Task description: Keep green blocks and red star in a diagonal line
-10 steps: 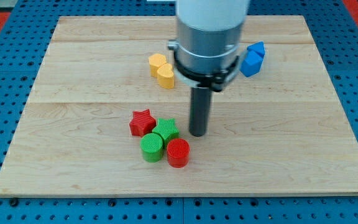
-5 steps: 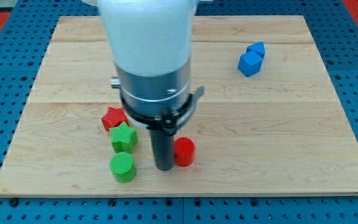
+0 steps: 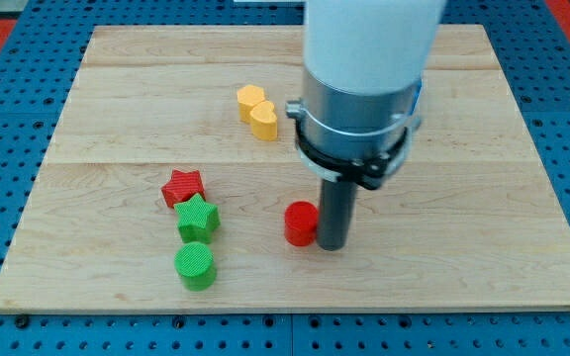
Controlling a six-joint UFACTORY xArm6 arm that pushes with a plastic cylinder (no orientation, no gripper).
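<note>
A red star (image 3: 182, 186) lies at the board's lower left. A green star (image 3: 197, 218) touches it just below and to the right. A green cylinder (image 3: 195, 265) stands below the green star, a small gap apart. The three run in a short, steep line. My tip (image 3: 332, 244) rests on the board right of a red cylinder (image 3: 301, 223), touching or nearly touching it, well to the right of the green blocks.
Two yellow blocks (image 3: 256, 109) sit together at the upper middle. The blue blocks are almost wholly hidden behind the arm's body at the upper right. The wooden board (image 3: 107, 119) lies on a blue pegboard.
The red star and both green blocks were pushed left and spread into a line. The red cylinder moved a little to the right and toward the back. My tip has since swung from its left side to its right side.
</note>
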